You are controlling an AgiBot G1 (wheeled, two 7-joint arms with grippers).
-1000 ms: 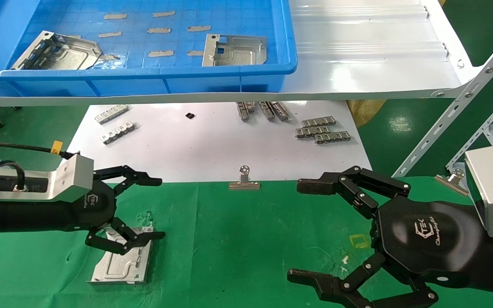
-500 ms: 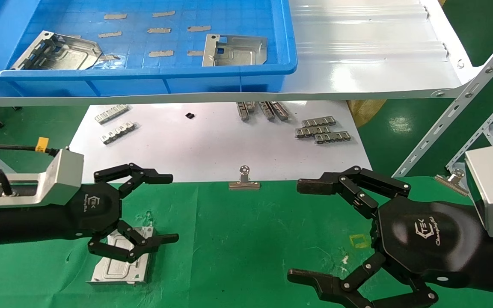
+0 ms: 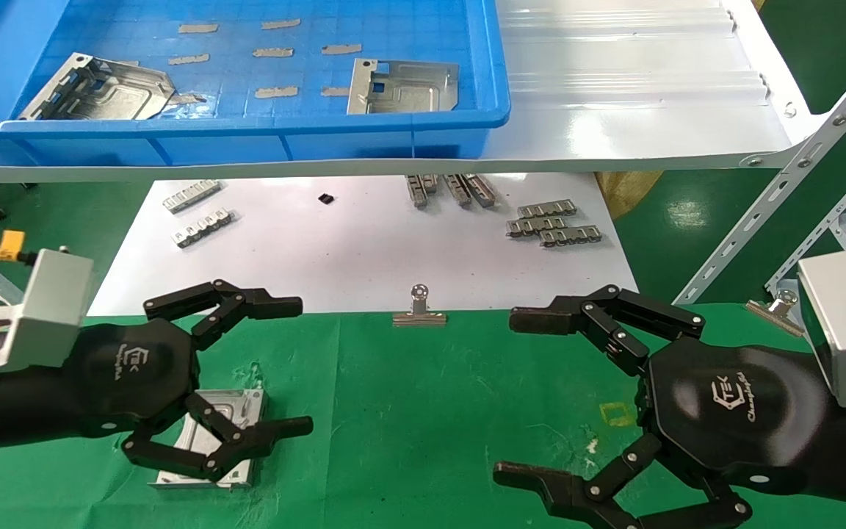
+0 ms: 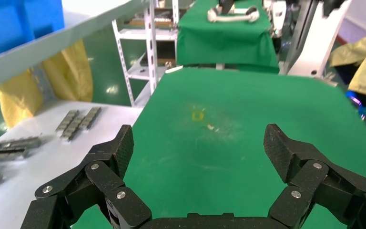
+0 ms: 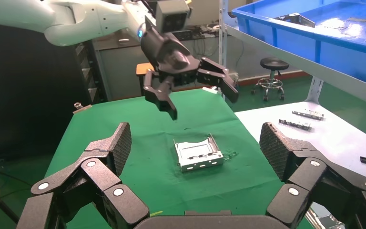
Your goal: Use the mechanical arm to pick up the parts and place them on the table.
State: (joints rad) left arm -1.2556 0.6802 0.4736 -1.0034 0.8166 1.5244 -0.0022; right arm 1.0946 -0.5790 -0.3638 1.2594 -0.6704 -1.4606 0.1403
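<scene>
A silver stamped metal part (image 3: 228, 410) lies flat on the green-cloth table (image 3: 423, 411), near its left side; it also shows in the right wrist view (image 5: 198, 153). My left gripper (image 3: 305, 365) is open and empty, raised above the part and apart from it; in the right wrist view it (image 5: 204, 102) hangs over the part. In its own view (image 4: 198, 143) only bare cloth lies between the jaws. My right gripper (image 3: 507, 397) is open and empty, parked over the table's right front. Two more parts (image 3: 402, 86) (image 3: 100, 88) lie in the blue bin (image 3: 247, 125).
The bin sits on a white shelf (image 3: 636, 95) above a white sheet (image 3: 364, 250) carrying small ridged metal strips (image 3: 551, 224). A binder clip (image 3: 418, 308) holds the cloth's far edge. A yellow square mark (image 3: 617, 414) lies beside my right gripper. A perforated shelf strut (image 3: 783, 184) stands at right.
My left gripper has risen off the part and moved to the right, staying open. The part stays on the cloth. The right arm has not moved.
</scene>
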